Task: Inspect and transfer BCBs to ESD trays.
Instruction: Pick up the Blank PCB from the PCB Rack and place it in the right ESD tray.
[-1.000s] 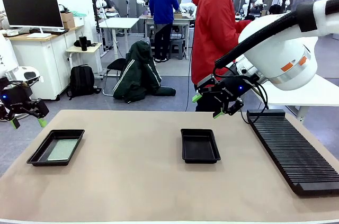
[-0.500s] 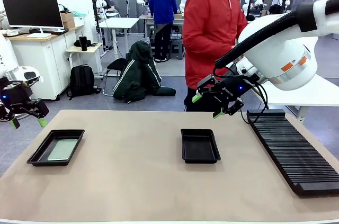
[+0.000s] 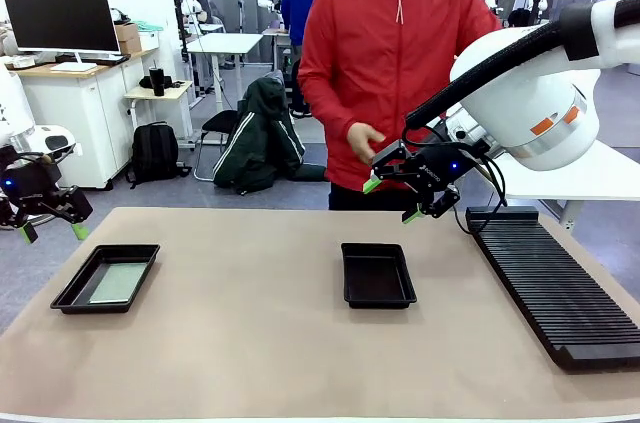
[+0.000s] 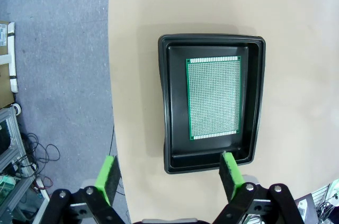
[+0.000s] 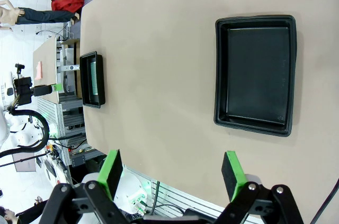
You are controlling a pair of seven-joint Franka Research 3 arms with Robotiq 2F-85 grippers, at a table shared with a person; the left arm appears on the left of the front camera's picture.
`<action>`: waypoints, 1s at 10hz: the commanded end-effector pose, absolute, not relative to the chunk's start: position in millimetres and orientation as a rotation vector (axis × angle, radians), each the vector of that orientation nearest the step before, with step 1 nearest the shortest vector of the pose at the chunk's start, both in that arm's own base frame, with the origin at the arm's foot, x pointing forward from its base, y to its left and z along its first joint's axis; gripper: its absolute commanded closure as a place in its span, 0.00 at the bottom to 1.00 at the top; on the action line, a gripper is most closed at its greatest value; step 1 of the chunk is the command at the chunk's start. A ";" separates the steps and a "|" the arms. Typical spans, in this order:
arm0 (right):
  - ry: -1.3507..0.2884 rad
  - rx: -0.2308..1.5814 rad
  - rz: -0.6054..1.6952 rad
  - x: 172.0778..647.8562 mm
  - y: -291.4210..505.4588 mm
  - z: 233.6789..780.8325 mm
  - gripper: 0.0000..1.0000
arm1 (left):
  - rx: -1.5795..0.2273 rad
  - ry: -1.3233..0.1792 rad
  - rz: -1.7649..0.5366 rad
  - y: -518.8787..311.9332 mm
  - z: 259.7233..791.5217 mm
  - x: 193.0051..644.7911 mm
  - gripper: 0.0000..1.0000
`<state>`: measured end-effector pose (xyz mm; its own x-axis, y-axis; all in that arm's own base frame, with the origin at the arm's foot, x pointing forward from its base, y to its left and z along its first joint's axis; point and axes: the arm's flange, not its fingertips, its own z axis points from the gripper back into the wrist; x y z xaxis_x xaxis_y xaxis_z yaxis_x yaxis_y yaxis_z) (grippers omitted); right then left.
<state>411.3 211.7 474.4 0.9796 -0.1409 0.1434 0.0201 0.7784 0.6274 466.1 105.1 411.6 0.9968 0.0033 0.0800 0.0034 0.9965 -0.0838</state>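
Left gripper (image 3: 50, 231) jaws wide, holding nothing, hanging off the table (image 3: 250, 343) at its 9 o'clock edge. Right gripper (image 3: 392, 200) also wide, nothing held, above the 12 o'clock edge. One BCB (image 3: 117, 283) lies flat in the 9 o'clock tray (image 3: 70, 293); second tray (image 3: 378, 301) mid-table, rack (image 3: 550, 283) at 3 o'clock

The worktop (image 3: 250, 353) is plain tan. The left tray (image 3: 75, 286) and middle tray (image 3: 378, 301) are black. The board (image 4: 214, 97) is pale green, dotted in a fine grid, with a darker green border. The ribbed rack (image 3: 560, 293) is black too. The left tool (image 3: 53, 232) and right tool (image 3: 391, 200) are black with bright green pads. The person's jacket (image 3: 400, 53) is red.
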 end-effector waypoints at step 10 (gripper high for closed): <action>-0.192 0.672 -0.106 410.8 213.8 473.7 0.00 | -0.085 -0.091 -0.001 106.3 409.5 466.1 0.00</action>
<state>411.3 211.7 474.4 0.9796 -0.1409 0.1434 0.0201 0.7784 0.6274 466.1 105.1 411.6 0.9968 0.0033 0.0800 0.0034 0.9965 -0.0838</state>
